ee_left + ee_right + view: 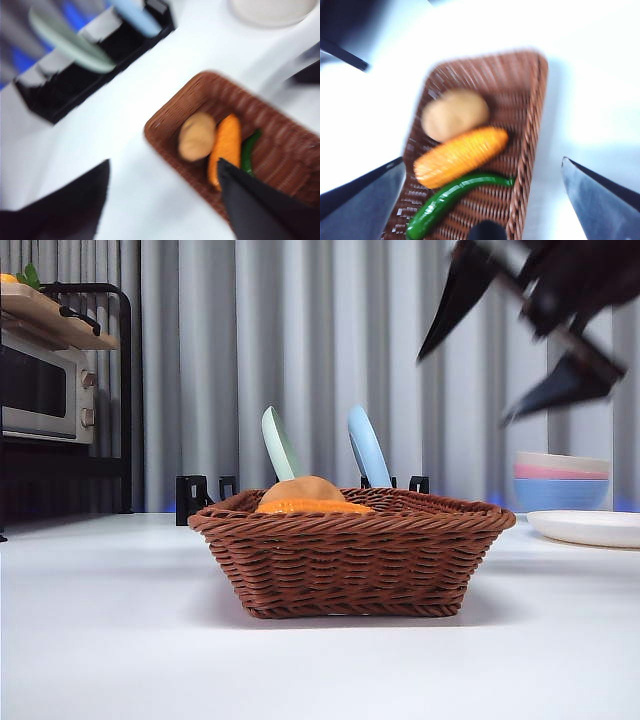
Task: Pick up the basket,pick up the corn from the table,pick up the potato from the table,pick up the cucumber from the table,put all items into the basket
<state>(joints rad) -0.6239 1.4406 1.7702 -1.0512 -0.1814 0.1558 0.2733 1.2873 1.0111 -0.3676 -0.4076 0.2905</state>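
The brown wicker basket (pixel 350 560) stands on the white table (pixel 120 640). In it lie the tan potato (pixel 455 114), the orange corn (pixel 461 155) and the dark green cucumber (pixel 451 196), side by side. The front view shows only the potato's top (pixel 303 489) and a strip of corn (pixel 315 507) above the rim. My right gripper (pixel 483 162) is open and empty, high above the basket's right end; it is at the top right of the front view (pixel 462 390). My left gripper (pixel 164 162) is open and empty, high beside the basket (pixel 280 145); this view is blurred.
A black rack (pixel 192 498) behind the basket holds a pale green plate (pixel 280 443) and a blue plate (pixel 367 447). Stacked bowls (pixel 562 480) and a white plate (pixel 590 527) stand at the right. A toaster oven (pixel 45 385) on a shelf is at the far left.
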